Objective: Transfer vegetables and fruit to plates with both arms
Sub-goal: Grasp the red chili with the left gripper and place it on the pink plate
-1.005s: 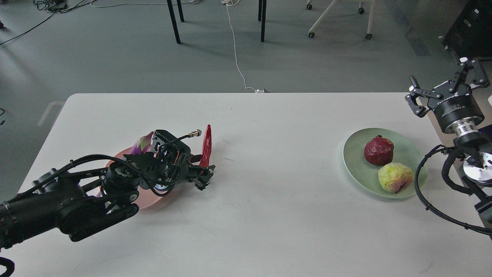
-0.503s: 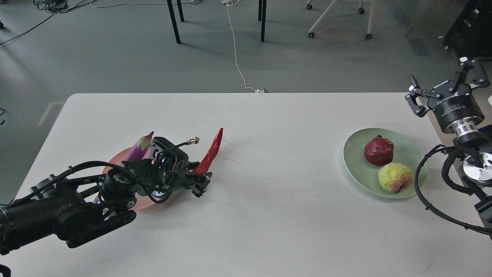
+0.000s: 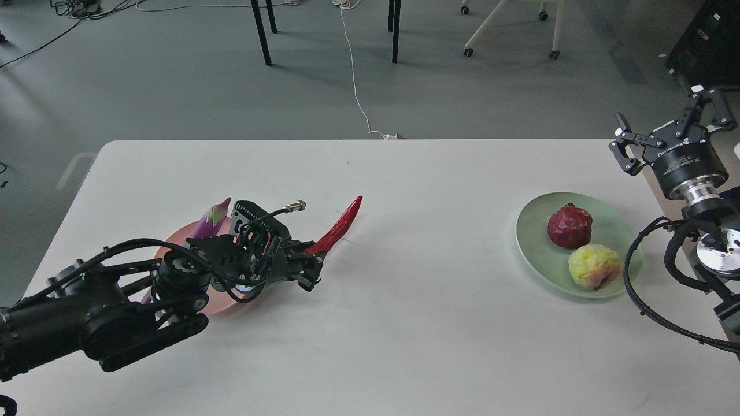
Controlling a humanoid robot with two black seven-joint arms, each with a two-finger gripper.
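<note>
My left gripper (image 3: pixel 309 266) is shut on the stem end of the red chili pepper (image 3: pixel 340 225), which slants up and to the right above the table. Behind my left wrist lies the purple eggplant (image 3: pixel 210 217) on the pale pink plate (image 3: pixel 222 300), both mostly hidden by the arm. At the right, the pale green plate (image 3: pixel 537 242) holds the dark red pomegranate (image 3: pixel 569 226) and the yellow-green fruit (image 3: pixel 594 266). My right gripper (image 3: pixel 670 136) is open and empty, raised beyond the green plate at the table's right edge.
The white table (image 3: pixel 404 323) spans the view. Beyond its far edge are chair and table legs and a white cable (image 3: pixel 354 75) on the grey floor. A black cable loop (image 3: pixel 642 277) hangs by my right arm next to the green plate.
The chili in my left gripper has swung from nearly upright to slanting far right. The gripper shifted slightly right. The right arm has not moved.
</note>
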